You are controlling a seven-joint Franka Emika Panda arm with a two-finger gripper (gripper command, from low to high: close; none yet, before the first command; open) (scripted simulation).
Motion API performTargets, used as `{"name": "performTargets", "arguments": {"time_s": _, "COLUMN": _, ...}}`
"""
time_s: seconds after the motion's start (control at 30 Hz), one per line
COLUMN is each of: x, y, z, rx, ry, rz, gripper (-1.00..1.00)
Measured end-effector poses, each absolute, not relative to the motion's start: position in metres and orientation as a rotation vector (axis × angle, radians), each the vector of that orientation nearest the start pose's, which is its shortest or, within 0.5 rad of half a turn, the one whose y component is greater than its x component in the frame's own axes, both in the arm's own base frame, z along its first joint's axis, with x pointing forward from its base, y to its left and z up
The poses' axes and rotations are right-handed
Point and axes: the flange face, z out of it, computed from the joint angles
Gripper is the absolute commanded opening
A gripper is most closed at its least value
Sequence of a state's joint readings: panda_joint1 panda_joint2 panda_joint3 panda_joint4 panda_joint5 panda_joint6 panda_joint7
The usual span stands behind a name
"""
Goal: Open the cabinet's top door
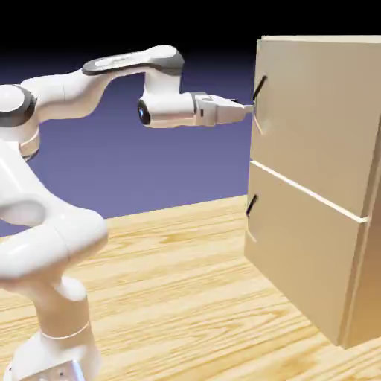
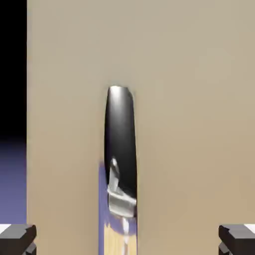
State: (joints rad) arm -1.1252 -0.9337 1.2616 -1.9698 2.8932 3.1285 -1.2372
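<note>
Rendered simulation, wood-grain table (image 1: 186,283), plain violet backdrop (image 1: 178,164)

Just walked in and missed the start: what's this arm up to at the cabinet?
The white arm reaches level toward the cabinet, its gripper right at the black handle of the top door. In the hand view the handle stands between the wide-open fingertips; nothing is gripped. The door looks shut.

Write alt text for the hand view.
A glossy black bar handle stands upright on the light-tan top door, centred ahead of the open hand, whose grey fingertips show at the bottom corners, well apart.
</note>
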Motion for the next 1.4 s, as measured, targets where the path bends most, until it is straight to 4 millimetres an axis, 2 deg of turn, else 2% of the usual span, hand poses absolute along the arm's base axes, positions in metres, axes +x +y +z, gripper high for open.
{"name": "performTargets", "arguments": {"time_s": 0.13, "x": 0.498, "y": 0.206, "z": 0.554, "rx": -1.757, "ry": 0.771, "rz": -1.787, "gripper": 0.0}}
{"name": "performTargets", "arguments": {"time_s": 0.17, "x": 0.498, "y": 0.206, "z": 0.554, "rx": -1.757, "ry": 0.771, "rz": -1.787, "gripper": -1.0}}
{"name": "performTargets", "arguments": {"time_s": 0.23, "x": 0.498, "y": 0.206, "z": 0.554, "rx": -1.757, "ry": 0.771, "rz": -1.787, "gripper": -1.0}}
{"name": "performTargets", "arguments": {"time_s": 0.53, "x": 0.44, "y": 0.183, "z": 0.554, "rx": -1.765, "ry": 0.625, "rz": -1.691, "gripper": -1.0}}
{"name": "performTargets", "arguments": {"time_s": 0.83, "x": 0.385, "y": 0.151, "z": 0.554, "rx": -1.766, "ry": 0.483, "rz": -1.592, "gripper": -1.0}}
{"name": "performTargets", "arguments": {"time_s": 1.03, "x": 0.346, "y": 0.121, "z": 0.554, "rx": -1.762, "ry": 0.374, "rz": -1.511, "gripper": -1.0}}
{"name": "performTargets", "arguments": {"time_s": 1.4, "x": 0.281, "y": 0.051, "z": 0.554, "rx": -1.741, "ry": 0.171, "rz": -1.352, "gripper": -1.0}}
